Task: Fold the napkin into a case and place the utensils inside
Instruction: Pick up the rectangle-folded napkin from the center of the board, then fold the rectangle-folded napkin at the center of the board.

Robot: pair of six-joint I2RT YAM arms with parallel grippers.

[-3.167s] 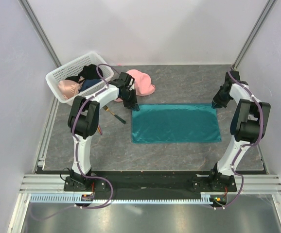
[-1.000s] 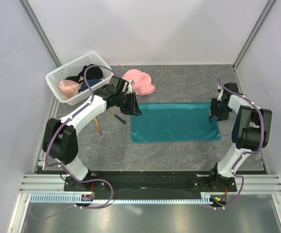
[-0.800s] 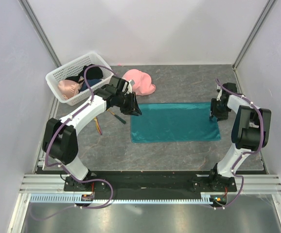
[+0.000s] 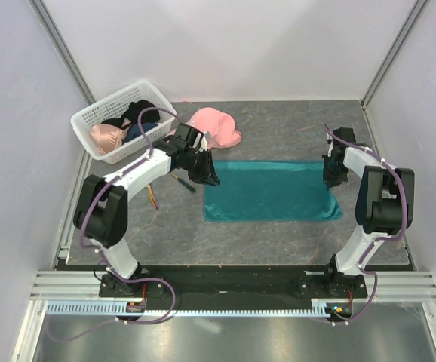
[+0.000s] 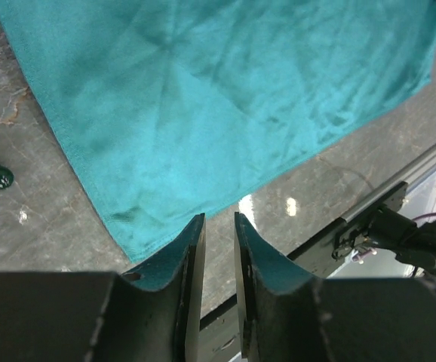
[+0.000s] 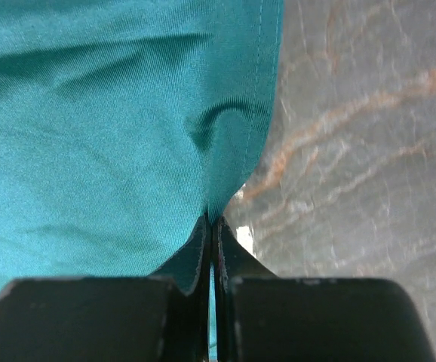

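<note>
Moved: since the earliest picture the left arm's elbow has swung out low to the left. The right gripper [image 4: 330, 179], black and two-fingered, has come in from beyond the far right corner onto the right edge of the napkin [image 4: 271, 192], a plain teal-green cloth.
Right hand: fingers [image 6: 194, 253] are pressed together on a pinched-up ridge of the napkin's right hem.
Left hand: the left gripper [image 4: 211, 179], also black and two-fingered, hangs at the napkin's far left corner. Its fingers [image 5: 190, 249] are a narrow slit apart with bare table showing through, and they hold nothing.
Napkin: one, lying flat as a broad rectangle mid-table, its long sides parallel to the near rail.
Utensils: two, both on the table left of the napkin and outside it. A fork [image 4: 185, 184] with a dark handle lies just beside the left edge, and a thin orange piece [image 4: 155, 199] lies further left.
Others: one pink baseball cap [image 4: 216, 128] sits just behind the far left corner. One white plastic basket [image 4: 109, 102] stands in the table's far left corner, holding soft things I cannot count.
Room: the grey marbled table [image 4: 278, 128] is bare behind the napkin to the right of the cap. It is also bare in a band between the napkin's near edge and the rail. The right arm stands close to the right wall.
</note>
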